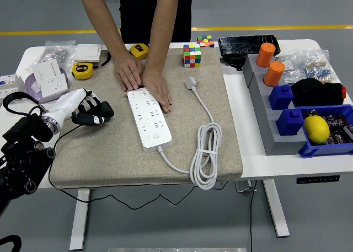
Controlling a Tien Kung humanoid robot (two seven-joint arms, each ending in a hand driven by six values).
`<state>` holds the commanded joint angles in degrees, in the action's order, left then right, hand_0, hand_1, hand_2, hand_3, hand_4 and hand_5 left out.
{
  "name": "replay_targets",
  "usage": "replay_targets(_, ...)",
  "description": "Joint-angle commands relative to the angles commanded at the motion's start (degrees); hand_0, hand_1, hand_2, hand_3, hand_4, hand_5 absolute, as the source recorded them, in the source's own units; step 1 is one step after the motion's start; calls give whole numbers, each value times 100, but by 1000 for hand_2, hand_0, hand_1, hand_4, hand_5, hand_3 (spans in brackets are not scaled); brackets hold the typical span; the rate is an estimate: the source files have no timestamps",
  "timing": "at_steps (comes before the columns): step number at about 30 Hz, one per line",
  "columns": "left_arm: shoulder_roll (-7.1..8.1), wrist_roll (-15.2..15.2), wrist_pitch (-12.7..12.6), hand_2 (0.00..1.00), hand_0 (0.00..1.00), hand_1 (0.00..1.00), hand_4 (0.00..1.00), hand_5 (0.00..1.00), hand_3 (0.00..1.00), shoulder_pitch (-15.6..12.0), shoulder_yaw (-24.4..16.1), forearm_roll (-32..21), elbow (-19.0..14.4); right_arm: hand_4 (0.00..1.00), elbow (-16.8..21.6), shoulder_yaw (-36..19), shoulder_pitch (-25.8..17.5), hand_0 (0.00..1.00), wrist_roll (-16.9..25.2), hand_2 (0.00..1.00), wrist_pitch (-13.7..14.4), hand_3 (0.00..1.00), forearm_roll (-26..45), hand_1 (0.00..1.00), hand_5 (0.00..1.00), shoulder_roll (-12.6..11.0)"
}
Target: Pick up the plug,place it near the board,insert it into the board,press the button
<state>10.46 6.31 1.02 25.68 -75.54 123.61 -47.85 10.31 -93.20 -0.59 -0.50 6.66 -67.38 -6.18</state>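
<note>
Meanwhile, left hand (92,112) loosely curled, empty, beside the board (149,118) under a person's hands (144,81).

On the mat (105,153), the board (149,118) lies right of my left hand (91,113); plug (191,82) and coiled cord (205,153) lie right of the board; a person's hands (144,82) rest on its far end.

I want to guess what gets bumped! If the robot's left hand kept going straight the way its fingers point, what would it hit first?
Probably the power strip. The left hand points right across the mat, with only bare mat between. It may be above the mat; height is unclear.
</note>
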Motion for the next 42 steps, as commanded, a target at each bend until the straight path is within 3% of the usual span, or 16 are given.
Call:
replay_targets(4,27,-25,87,358,383,306,661,209,460,-21,-21,66,-26,998,0,9,-6,975,2,867,-1,841,10,935,950,-1)
replay_targets(5,32,-31,121,521,495,556,872,266,537,-24,-25,71,-41,998,0,12,-8,975,2,866,-2,841,14,934,951,0)
replay_targets(10,57,-59,442,521,495,556,872,266,537,-33,-45,-133,-140,998,0,18,-4,975,3,866,-3,841,29,934,951,2)
replay_targets(11,59,-69,495,771,812,847,998,686,755,-33,-56,-160,-158,998,0,19,1,975,5,866,-3,841,31,935,952,2)
replay_targets(17,78,-183,897,771,812,847,998,686,755,-67,-151,-513,-362,998,0,12,20,975,11,866,-6,841,45,935,952,5)
replay_targets(18,79,-214,998,921,992,998,998,883,885,-75,-180,-610,-420,998,0,10,20,975,9,866,-6,840,43,935,953,6)
replay_targets(23,101,-366,1289,921,992,998,998,883,885,-161,-354,-1107,-824,998,0,9,24,975,8,866,-6,840,49,935,953,10)
replay_targets(24,98,-384,1287,982,998,998,998,998,933,-193,-405,-1224,-925,998,0,9,25,975,9,865,-6,841,49,934,953,10)
replay_targets(27,42,-374,1093,982,998,998,998,998,933,-320,-605,-1577,-1214,998,0,15,30,975,8,865,-7,841,49,934,953,12)
replay_targets(29,-67,-387,901,982,998,998,998,998,933,-477,-840,-1975,-1511,998,0,16,32,975,5,865,-8,841,44,934,953,18)
replay_targets(30,-134,-389,816,921,975,998,998,998,882,-568,-992,-2206,-1699,998,0,17,32,975,6,865,-9,841,44,934,954,22)
replay_targets(35,-402,-463,596,921,975,998,998,998,882,-915,-1510,-3224,-2436,998,0,13,34,975,4,865,-14,841,30,934,954,34)
replay_targets(36,-505,-494,533,874,876,920,998,998,851,-1046,-1672,-3484,-2652,998,0,12,35,975,2,863,-18,840,23,934,954,40)
replay_targets(41,-793,-575,374,874,876,920,998,998,851,-1548,-2078,-4632,-3305,998,0,-16,40,975,-7,863,-27,840,-42,934,954,57)
replay_targets(42,-841,-584,345,843,839,886,998,998,829,-1652,-2144,-4855,-3400,998,0,-26,42,974,-9,862,-29,840,-60,933,954,63)
